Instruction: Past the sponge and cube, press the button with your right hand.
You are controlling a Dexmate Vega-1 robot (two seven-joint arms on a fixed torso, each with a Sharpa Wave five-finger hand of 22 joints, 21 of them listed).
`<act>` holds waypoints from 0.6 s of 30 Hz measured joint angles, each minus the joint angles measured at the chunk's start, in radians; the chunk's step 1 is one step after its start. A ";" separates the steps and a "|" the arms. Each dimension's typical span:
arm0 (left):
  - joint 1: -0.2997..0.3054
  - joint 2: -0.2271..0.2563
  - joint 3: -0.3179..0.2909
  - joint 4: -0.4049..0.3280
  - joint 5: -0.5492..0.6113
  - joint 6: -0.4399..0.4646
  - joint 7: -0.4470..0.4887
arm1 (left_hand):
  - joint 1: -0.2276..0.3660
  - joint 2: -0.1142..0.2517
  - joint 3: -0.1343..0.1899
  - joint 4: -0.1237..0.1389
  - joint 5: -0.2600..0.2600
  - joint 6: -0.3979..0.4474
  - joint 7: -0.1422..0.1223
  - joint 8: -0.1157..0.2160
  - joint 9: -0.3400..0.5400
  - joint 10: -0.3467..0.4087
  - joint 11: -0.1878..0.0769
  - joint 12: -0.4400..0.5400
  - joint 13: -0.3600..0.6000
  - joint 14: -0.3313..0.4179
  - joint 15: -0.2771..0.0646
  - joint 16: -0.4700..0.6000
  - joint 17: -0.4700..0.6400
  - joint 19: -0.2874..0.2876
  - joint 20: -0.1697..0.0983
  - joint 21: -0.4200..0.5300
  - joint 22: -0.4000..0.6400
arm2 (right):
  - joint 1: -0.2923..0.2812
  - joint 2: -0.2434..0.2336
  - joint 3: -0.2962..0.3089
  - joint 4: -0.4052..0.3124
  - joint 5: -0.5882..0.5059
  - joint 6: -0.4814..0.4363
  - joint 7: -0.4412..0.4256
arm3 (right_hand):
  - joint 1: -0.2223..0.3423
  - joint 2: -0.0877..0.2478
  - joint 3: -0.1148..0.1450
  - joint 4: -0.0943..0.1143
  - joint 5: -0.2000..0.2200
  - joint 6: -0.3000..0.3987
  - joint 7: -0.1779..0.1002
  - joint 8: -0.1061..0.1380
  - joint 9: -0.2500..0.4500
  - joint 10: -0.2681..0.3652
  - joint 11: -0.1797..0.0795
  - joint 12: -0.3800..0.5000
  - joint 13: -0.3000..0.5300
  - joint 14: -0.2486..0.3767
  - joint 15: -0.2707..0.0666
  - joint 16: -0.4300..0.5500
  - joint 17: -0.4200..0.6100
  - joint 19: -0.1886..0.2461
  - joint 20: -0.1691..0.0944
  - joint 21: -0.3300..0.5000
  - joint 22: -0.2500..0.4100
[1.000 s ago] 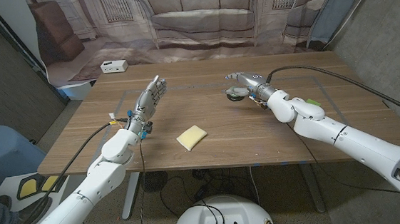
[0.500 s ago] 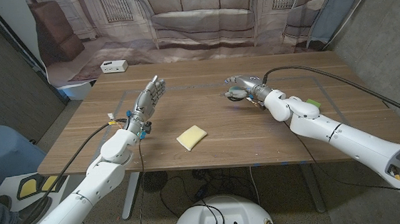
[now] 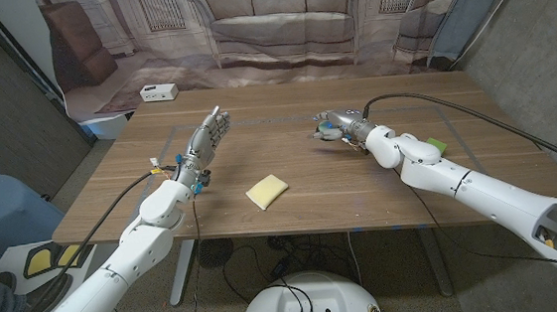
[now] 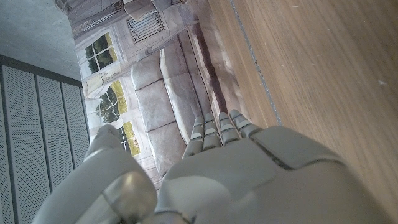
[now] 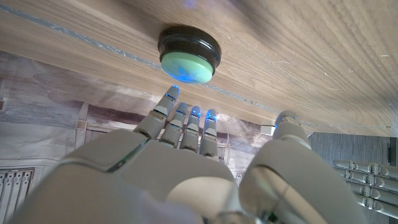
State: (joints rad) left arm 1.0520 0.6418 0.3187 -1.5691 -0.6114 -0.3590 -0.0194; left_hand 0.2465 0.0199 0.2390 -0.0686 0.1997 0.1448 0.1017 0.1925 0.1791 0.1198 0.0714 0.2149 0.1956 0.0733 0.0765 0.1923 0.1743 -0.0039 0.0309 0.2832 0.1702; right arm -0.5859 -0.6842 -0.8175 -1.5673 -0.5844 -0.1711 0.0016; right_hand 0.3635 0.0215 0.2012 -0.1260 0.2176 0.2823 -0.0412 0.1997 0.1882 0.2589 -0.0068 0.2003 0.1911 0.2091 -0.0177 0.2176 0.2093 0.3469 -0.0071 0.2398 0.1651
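Right hand (image 3: 344, 125), empty with fingers extended together, hovers directly over the green button (image 5: 188, 55), fingertips just short of its cap. Reaching is done; the press itself looks left. Yellow sponge (image 3: 266, 191) lies in front of it, to the left.

The table (image 3: 291, 190) was wood with a matt, fine-grained top. The button (image 5: 189, 55) looked like plastic: a glossy black base under a smooth green cap with a soft sheen. The sponge (image 3: 266, 191) was pale yellow and matt, probably foam, though it showed small. Both the right hand (image 3: 341, 125) and the left hand (image 3: 207, 138) had smooth grey shells of satin plastic.
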 measured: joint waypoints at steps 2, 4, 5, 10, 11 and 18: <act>-0.001 0.000 0.001 0.001 0.000 0.000 0.000 | 0.000 0.000 -0.001 -0.001 0.000 0.000 0.000 0.000 0.000 0.000 0.000 0.000 0.000 0.000 0.000 0.000 0.000 0.000 0.000 -0.001 0.000 | 0.002 0.001 -0.002 0.002 0.000 -0.001 0.004 | 0.000 0.000 0.000 0.000 0.000 0.000 0.000 0.000 0.000 0.000 0.000 0.000 0.000 0.000 0.000 0.000 0.000 0.000 0.000 0.000 0.000; -0.002 -0.001 0.001 0.002 0.000 0.001 0.000 | 0.000 0.000 -0.001 -0.001 0.000 0.000 0.000 0.000 0.000 0.002 -0.002 0.000 0.000 0.000 0.000 0.000 0.000 0.000 0.000 -0.001 0.000 | 0.005 0.001 -0.005 0.006 0.001 -0.003 0.009 | 0.000 0.000 0.000 0.000 0.000 0.000 0.000 0.000 0.000 0.000 0.000 0.000 0.000 0.000 0.000 0.000 0.000 0.000 0.000 0.000 0.000; -0.003 -0.001 0.002 0.002 0.000 0.002 0.000 | 0.000 0.000 -0.001 -0.001 0.000 0.000 0.000 0.000 0.000 0.002 -0.002 0.000 0.000 0.000 0.000 0.000 0.000 0.000 0.000 -0.001 0.000 | 0.007 0.002 -0.006 0.008 0.001 -0.004 0.012 | 0.000 0.000 0.000 0.000 0.000 0.000 0.000 0.000 0.000 0.000 0.000 0.000 0.000 0.000 0.000 0.000 0.000 0.000 0.000 0.000 0.000; -0.006 -0.002 0.003 0.004 0.000 0.005 0.000 | 0.000 0.000 -0.001 -0.001 0.000 0.000 0.000 0.000 0.000 0.002 -0.002 0.000 0.000 0.000 0.000 0.000 0.000 0.000 0.000 -0.001 0.000 | 0.013 0.005 -0.012 0.019 0.004 -0.005 0.019 | 0.000 0.000 0.000 0.000 0.000 0.000 0.000 0.000 0.000 0.000 0.000 0.000 0.000 0.000 0.000 0.000 0.000 0.009 0.002 0.000 0.000; -0.006 -0.002 0.003 0.004 0.000 0.005 0.000 | 0.000 0.000 -0.001 -0.001 0.000 0.000 0.000 0.000 0.000 0.002 -0.002 0.000 0.000 0.000 0.000 0.000 0.000 -0.003 0.003 -0.001 0.000 | 0.014 0.005 -0.013 0.020 0.005 -0.005 0.019 | 0.000 0.000 0.000 0.000 0.000 0.000 0.000 0.000 0.000 0.000 0.000 0.000 0.000 0.000 0.000 0.000 0.000 0.011 0.000 0.000 0.000; -0.010 -0.003 0.005 0.007 0.000 0.008 0.000 | 0.000 0.000 -0.001 -0.001 0.000 0.000 0.000 0.000 0.000 0.002 -0.002 0.000 0.000 0.000 0.000 0.000 0.000 -0.004 0.003 -0.006 0.000 | 0.022 0.007 -0.021 0.032 0.009 -0.006 0.025 | 0.000 0.000 0.000 0.000 0.000 0.000 0.000 0.000 0.000 -0.005 0.005 0.000 0.000 0.006 0.005 0.000 0.000 0.011 0.000 0.000 0.000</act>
State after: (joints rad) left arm 1.0421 0.6392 0.3238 -1.5623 -0.6113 -0.3505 -0.0196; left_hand 0.2464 0.0199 0.2379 -0.0694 0.1998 0.1448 0.1017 0.1925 0.1790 0.1218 0.0695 0.2149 0.1956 0.0732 0.0765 0.1923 0.1743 -0.0074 0.0344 0.2768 0.1702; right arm -0.5642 -0.6771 -0.8382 -1.5351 -0.5758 -0.1766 0.0263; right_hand 0.3633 0.0217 0.2012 -0.1260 0.2176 0.2826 -0.0408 0.1997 0.1882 0.2535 -0.0014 0.2003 0.1911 0.2149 -0.0127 0.2176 0.2093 0.3576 -0.0072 0.2397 0.1649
